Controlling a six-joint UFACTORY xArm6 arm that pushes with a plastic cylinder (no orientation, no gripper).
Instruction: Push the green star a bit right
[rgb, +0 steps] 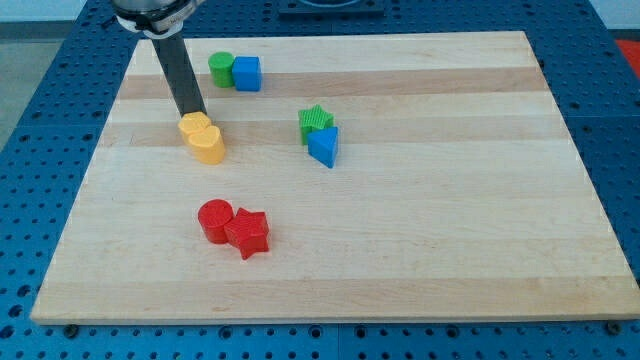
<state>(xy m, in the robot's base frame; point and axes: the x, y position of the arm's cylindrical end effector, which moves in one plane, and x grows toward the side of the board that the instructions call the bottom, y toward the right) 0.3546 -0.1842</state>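
Green star (316, 122) mid-desk (450, 200), touching blue triangle (324, 146) below-right. My tip (194, 115) well left of star, against yellow block (204, 139); left side suits rightward push. No pincer fitted.

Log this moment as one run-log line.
my tip: touching yellow hexagon block, top edge | green star: unpushed, touching blue triangle | tip left of star, apart

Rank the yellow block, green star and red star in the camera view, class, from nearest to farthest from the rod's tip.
Measured from my tip:
1. Yellow block, right at the tip, just below it.
2. Green star, off to the view's right.
3. Red star, well below, toward the view's bottom.
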